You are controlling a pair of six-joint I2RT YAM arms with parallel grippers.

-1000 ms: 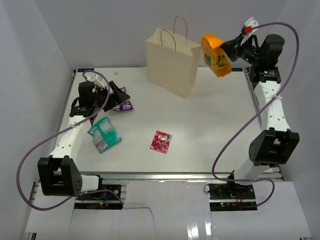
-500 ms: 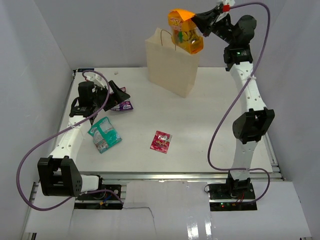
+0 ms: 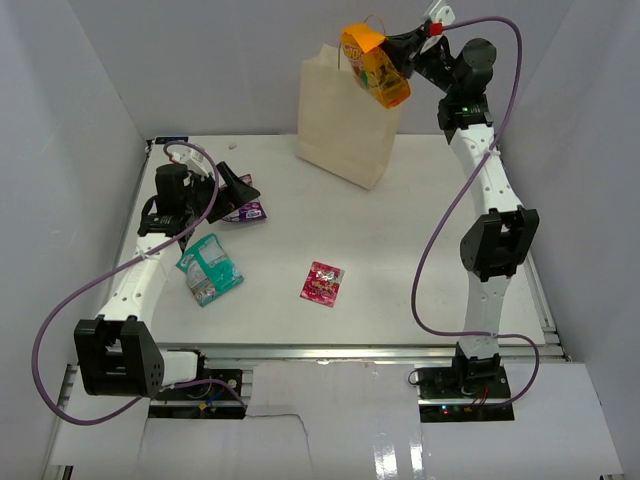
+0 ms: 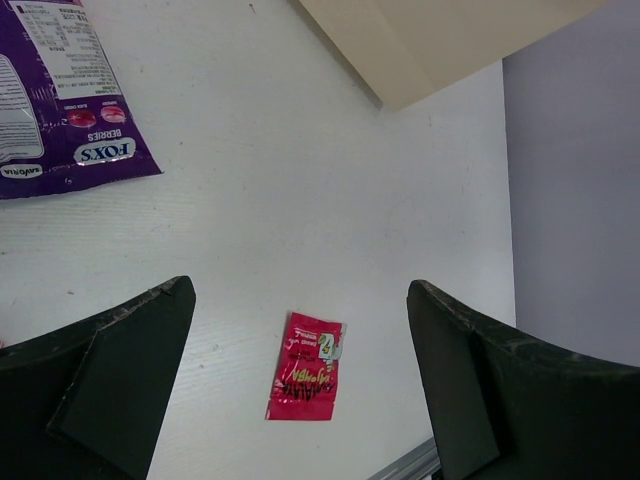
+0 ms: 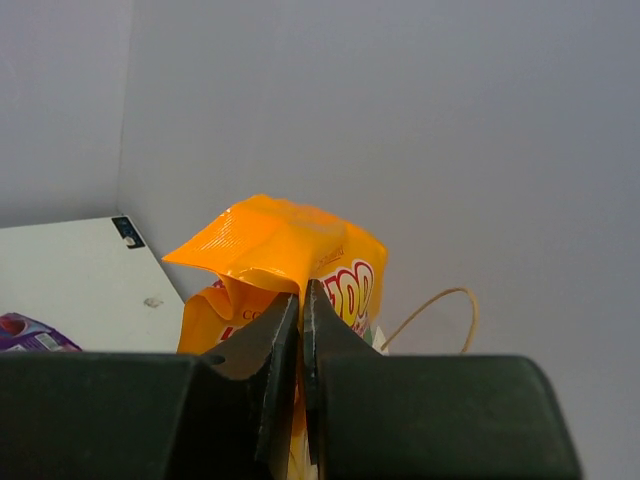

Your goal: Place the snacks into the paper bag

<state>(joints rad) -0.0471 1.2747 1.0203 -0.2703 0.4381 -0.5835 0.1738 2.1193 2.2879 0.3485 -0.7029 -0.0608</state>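
Orange-yellow bag (image 3: 374, 66) in right claw's (image 5: 302, 300) tight grip, above paper bag (image 3: 340, 120)

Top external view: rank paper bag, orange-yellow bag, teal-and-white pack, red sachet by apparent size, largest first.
1. paper bag, clearly largest.
2-3. orange-yellow bag and teal-and-white pack: look about alike. The orange one is held up in the air, maybe nearer the camera, so I won't rank them.
4. red sachet, smallest.

White table (image 3: 380, 230) enclosed by pale grey walls (image 3: 200, 60)
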